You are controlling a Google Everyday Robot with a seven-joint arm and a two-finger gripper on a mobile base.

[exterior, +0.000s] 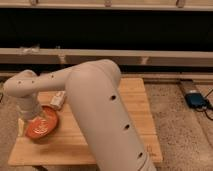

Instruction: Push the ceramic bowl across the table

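Note:
The orange-red ceramic bowl sits near the left edge of the light wooden table. My gripper is at the end of the white arm, held above the bowl's left part, with the wrist right above it. The arm hides the gripper's tip and part of the bowl's rim. The arm's thick link crosses the table's middle and hides much of the top.
A small white cup-like object lies just behind the bowl to its right. A low ledge and dark wall run behind the table. A blue device lies on the speckled floor at right.

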